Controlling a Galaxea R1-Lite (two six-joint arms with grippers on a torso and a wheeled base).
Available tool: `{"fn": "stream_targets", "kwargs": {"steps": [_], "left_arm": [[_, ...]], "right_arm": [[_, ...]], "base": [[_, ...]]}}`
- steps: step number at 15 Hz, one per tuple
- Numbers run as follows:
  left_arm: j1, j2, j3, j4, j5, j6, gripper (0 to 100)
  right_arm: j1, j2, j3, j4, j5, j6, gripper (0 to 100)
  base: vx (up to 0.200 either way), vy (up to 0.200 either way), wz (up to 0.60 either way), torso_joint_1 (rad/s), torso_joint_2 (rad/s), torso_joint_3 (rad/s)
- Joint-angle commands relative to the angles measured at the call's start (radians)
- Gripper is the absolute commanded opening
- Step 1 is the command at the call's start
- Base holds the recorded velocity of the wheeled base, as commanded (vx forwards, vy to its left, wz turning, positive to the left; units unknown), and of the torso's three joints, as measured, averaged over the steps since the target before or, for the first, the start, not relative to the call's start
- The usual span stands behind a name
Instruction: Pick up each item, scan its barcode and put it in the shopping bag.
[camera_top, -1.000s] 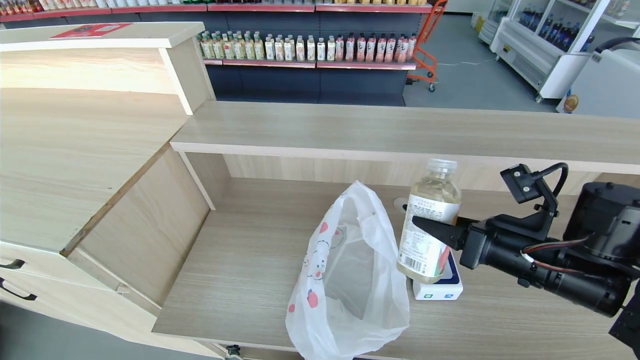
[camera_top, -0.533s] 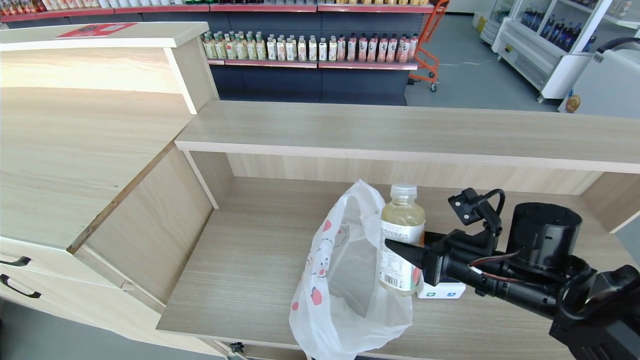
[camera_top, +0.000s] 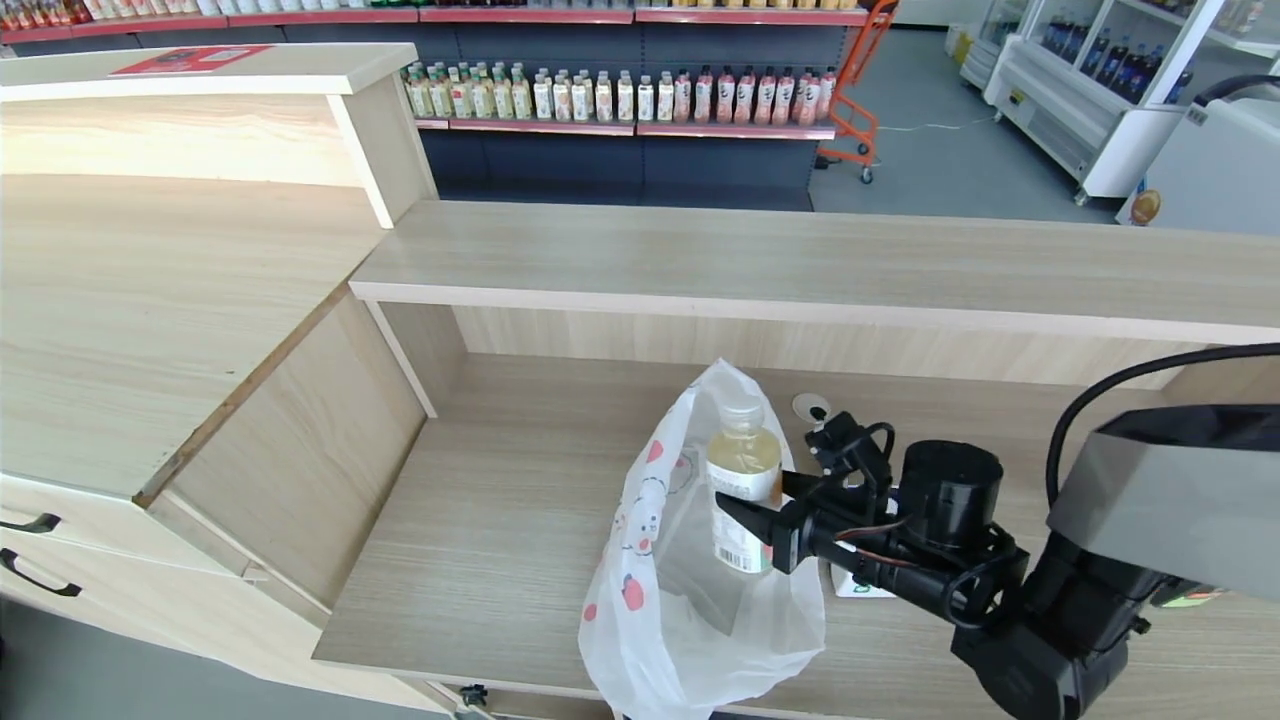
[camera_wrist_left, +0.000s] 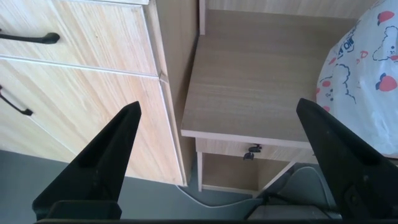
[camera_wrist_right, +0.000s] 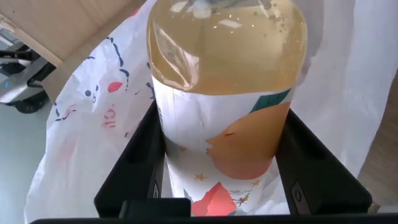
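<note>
The right claw (camera_top: 746, 516) is seen pinching the bottle (camera_top: 742, 468) about its labelled middle, one dark finger pressed to each side. In the right wrist view the same claw (camera_wrist_right: 225, 171) is shown clamped on the bottle (camera_wrist_right: 227, 87), whose pale yellow liquid is seen above a white and orange label. The bottle is held upright at the open mouth of the shopping bag (camera_top: 648, 560), with the thin plastic raised behind its cap and beside it. Whether its base is touching the bag's bottom cannot be told. The bag, white with red and blue printed figures (camera_wrist_right: 93, 106), is stood on the wooden desk (camera_top: 500, 520) near the front edge. Just beside the bag, a small white scanner box (camera_top: 850, 586) is partly hidden behind the right arm. A round grommet (camera_top: 811, 407) is set in the desk farther back.

The left claw (camera_wrist_left: 214, 162) is held spread wide with nothing between its fingers, off the desk's front corner, with drawers (camera_wrist_left: 74, 50) fitted with black handles near it and the bag (camera_wrist_left: 367, 81) at the side
</note>
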Motion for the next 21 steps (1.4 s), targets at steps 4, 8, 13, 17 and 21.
{"fn": "stream_targets", "kwargs": {"steps": [4,8,13,17,21], "left_arm": [[0.0,0.0,0.0,0.0,0.0,-0.001,100],[0.0,0.0,0.0,0.0,0.0,-0.001,100],[0.0,0.0,0.0,0.0,0.0,-0.001,100],[0.0,0.0,0.0,0.0,0.0,-0.001,100],[0.0,0.0,0.0,0.0,0.0,-0.001,100]], "right_arm": [[0.004,0.255,-0.269,-0.016,0.0,-0.067,0],[0.01,0.371,-0.464,-0.007,0.003,-0.136,0],[0.01,0.436,-0.553,-0.019,0.005,-0.204,0],[0.001,0.436,-0.53,-0.034,0.003,-0.21,0],[0.01,0.342,-0.427,-0.024,0.002,-0.072,100]], "base": [[0.0,0.0,0.0,0.0,0.0,0.0],[0.0,0.0,0.0,0.0,0.0,0.0],[0.0,0.0,0.0,0.0,0.0,0.0],[0.0,0.0,0.0,0.0,0.0,0.0],[0.0,0.0,0.0,0.0,0.0,0.0]]}}
